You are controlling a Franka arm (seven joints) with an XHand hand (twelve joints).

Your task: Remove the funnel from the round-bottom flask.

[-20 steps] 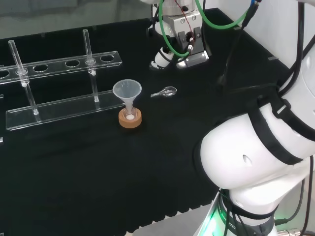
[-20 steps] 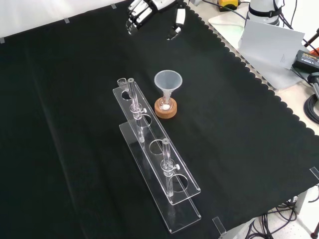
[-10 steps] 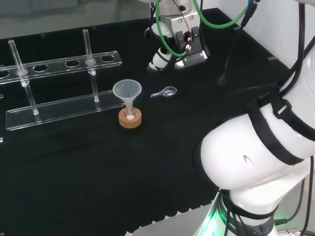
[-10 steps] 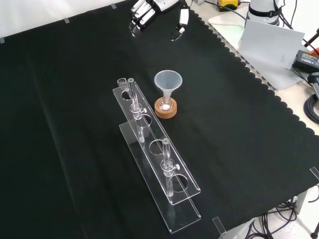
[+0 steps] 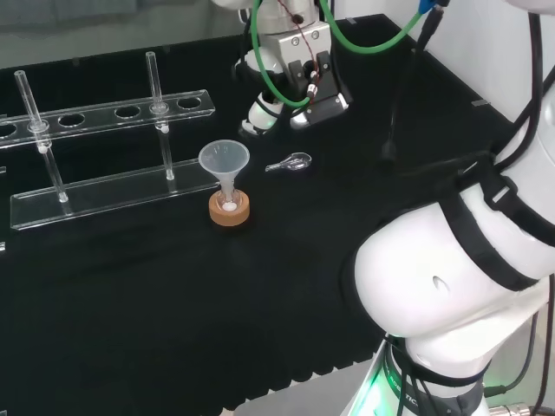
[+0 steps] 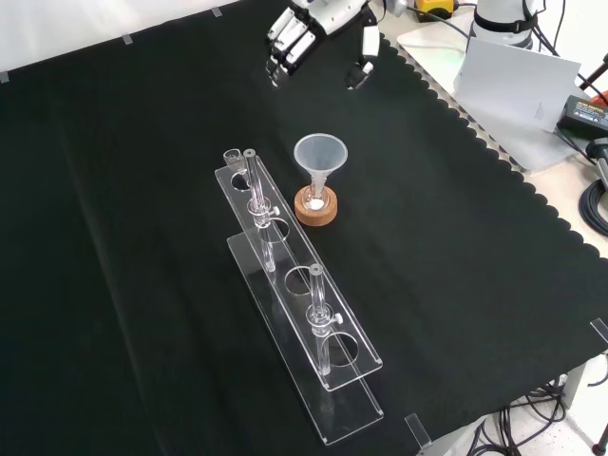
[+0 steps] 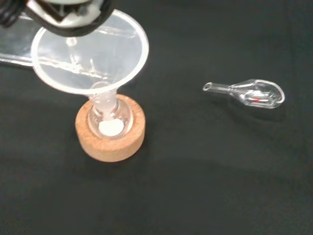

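A clear plastic funnel [image 5: 224,159] [image 6: 320,152] [image 7: 90,53] stands with its stem in the neck of a small round-bottom flask [image 5: 229,204] [image 7: 109,116]. The flask holds some white powder and sits upright in a cork ring [image 5: 230,212] [image 6: 315,209] [image 7: 110,143]. The hand [image 5: 260,113] [image 6: 291,44] hangs above the cloth, to the right of and beyond the funnel in the head view and above it in the front view. Its fingers are relaxed and spread from the thumb, holding nothing and well apart from the funnel. A blurred part of the hand [image 7: 68,13] overlaps the funnel's rim in the wrist view.
A small clear glass bulb with a neck [image 5: 289,162] [image 7: 249,92] lies on its side on the cloth to the right of the flask in the head view. A long clear test tube rack [image 5: 104,186] [image 6: 302,313] with two upright tubes stands left of the flask there.
The hand has moved left towards the funnel in the head view, and down and to the right in the front view. The funnel, flask and rack have not moved.
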